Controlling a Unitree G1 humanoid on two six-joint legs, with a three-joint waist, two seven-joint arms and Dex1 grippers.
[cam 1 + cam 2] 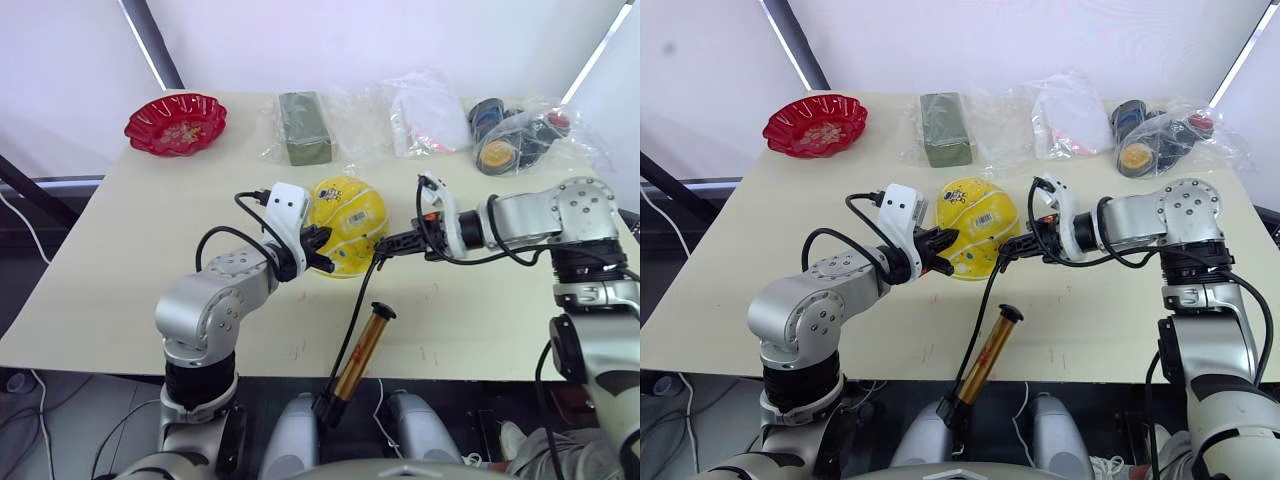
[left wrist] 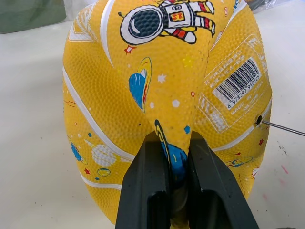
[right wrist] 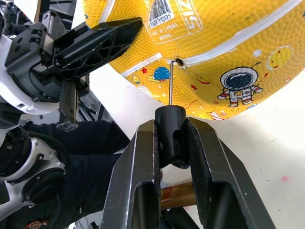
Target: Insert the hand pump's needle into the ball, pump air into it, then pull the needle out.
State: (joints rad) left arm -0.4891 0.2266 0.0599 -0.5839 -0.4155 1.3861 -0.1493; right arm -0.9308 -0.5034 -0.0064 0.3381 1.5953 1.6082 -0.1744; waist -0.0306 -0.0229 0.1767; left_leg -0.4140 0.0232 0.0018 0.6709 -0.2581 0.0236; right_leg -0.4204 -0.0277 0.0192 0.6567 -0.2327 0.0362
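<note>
- Left eye view: ball sits mid-table. Left claw pinches its near-left side; right claw comes in from the ball's right holding the needle's fitting. Pump lies at the near table edge, hose end hanging off, hose running up to the right claw.
- Right eye view: same layout. Right arm is the one on the needle; left arm only steadies the ball. Needle axis runs roughly horizontal, pointing from the right claw toward the ball.
- Left wrist view: left claw is clamped narrow on a fold of ball skin. Needle tip meets the valve hole beside the barcode label; looks at the mouth, not seated.
- Right wrist view: right claw grips the black fitting, needle straight ahead along the fingers, tip at the valve. Most of the shaft is exposed, so I judge insertion has barely begun; next push goes straight along the needle axis.
</note>
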